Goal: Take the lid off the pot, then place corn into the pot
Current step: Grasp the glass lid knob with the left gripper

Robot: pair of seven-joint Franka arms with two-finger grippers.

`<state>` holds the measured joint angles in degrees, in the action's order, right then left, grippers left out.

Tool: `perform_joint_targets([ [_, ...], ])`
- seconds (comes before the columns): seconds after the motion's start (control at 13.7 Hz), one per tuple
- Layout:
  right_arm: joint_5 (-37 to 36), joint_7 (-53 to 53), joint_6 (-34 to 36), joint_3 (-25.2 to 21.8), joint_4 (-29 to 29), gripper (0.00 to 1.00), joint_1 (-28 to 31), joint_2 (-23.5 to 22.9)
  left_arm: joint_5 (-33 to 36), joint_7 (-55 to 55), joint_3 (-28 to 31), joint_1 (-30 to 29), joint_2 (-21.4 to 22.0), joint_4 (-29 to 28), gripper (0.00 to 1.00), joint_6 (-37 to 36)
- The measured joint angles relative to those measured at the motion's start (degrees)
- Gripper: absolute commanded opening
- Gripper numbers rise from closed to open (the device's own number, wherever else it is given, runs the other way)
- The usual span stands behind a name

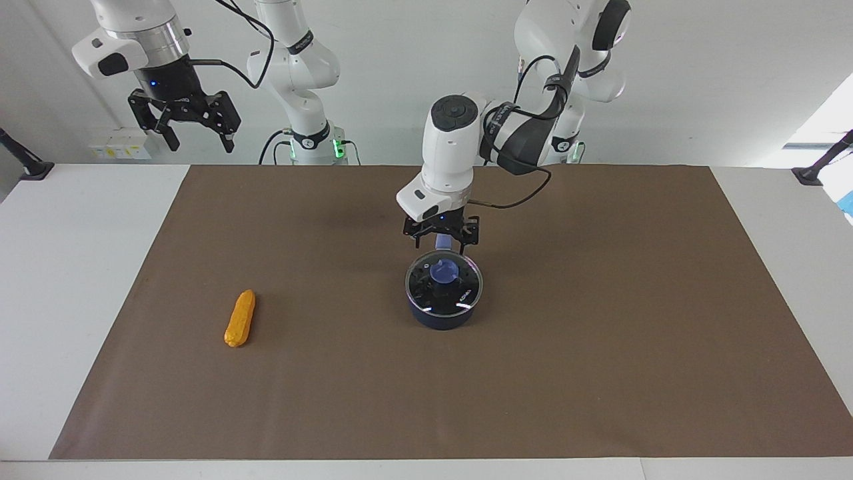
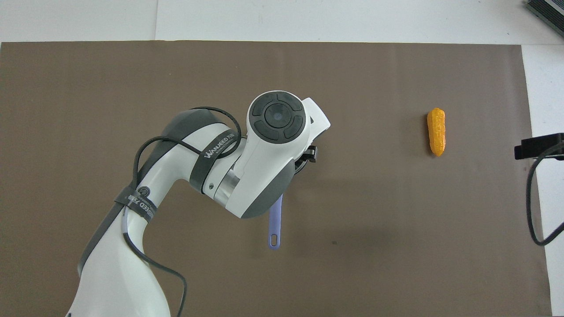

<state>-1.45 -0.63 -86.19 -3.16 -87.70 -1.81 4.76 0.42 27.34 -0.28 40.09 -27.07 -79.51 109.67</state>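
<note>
Your left gripper (image 1: 441, 239) hangs just above the pot (image 1: 444, 310), over the edge of it nearer the robots, with the fingers pointing down; the lid (image 1: 444, 285) is seated on the pot and its blue knob (image 1: 444, 271) sits a little forward of the fingertips. The fingers are spread wide open, and nothing appears to be held in them. The step in hand is the lid lift, and it has not yet begun. To do it well, bring the gripper over the knob first, then descend straight down so that one finger passes on each side of the knob (check this from the facing view, since from above the arm hides the pot almost completely). Close firmly on the knob only, not on the glass or the metal rim, and raise the lid vertically until it clears the rim before moving sideways; a tilted pull is likely to drag the pot along. The pot's handle (image 2: 276, 222) points toward the robots, so keep the wrist clear of it. The pot stands near the middle of the brown mat (image 1: 600, 333). The corn (image 1: 240, 319) lies on the mat well apart from the pot, toward the right arm's end of the table. Your right gripper (image 1: 200, 139) waits raised with its fingers spread and empty, above that same end of the table, ready for the corn once the pot is uncovered
</note>
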Motion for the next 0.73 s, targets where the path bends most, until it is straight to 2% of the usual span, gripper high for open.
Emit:
perform_joint_targets([
  [0.37,0.0,0.0,0.0,0.0,0.0,1.00,0.0,0.0,5.2,0.1,0.0,0.4,-4.7,2.1,1.00,0.1],
  [0.73,0.0,0.0,0.0,0.0,0.0,1.00,0.0,0.0,5.5,0.1,0.1,0.4,-5.3,3.3,1.00,0.3],
])
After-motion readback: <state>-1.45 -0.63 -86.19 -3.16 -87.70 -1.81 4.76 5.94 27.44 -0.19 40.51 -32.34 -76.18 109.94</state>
